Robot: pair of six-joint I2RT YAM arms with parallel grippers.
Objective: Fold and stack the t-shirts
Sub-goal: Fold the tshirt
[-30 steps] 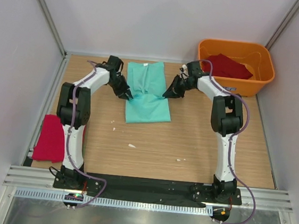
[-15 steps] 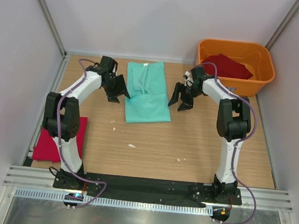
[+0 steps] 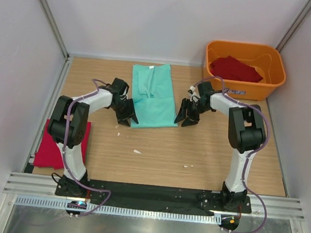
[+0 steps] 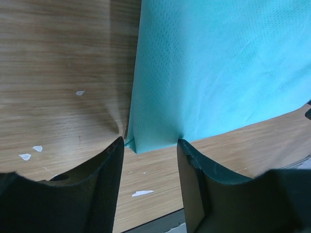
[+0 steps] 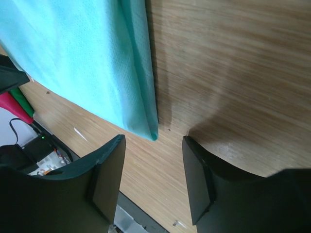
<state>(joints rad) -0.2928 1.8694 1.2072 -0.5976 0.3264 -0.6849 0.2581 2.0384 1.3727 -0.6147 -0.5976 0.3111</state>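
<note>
**Q:** How do we find the arms posed?

**A:** Both reach forward over the table (image 3: 196,148) and bend inward, wrists low. They flank the mint-green t-shirt (image 3: 153,97), which lies folded into a long strip at mid-table. The left gripper (image 3: 126,118) sits at its near left corner, and the right gripper (image 3: 183,118) at its near right corner.

**Q:** And the jaws?

**A:** We read both as parted, gripping nothing. In the left wrist view the shirt corner lies at the mouth between the fingertips. In the right wrist view the corner lies just ahead of the gap. One deep red t-shirt (image 3: 49,144) lies at the table's left edge. Another red t-shirt (image 3: 235,68) lies in the orange tub (image 3: 270,87).
</note>
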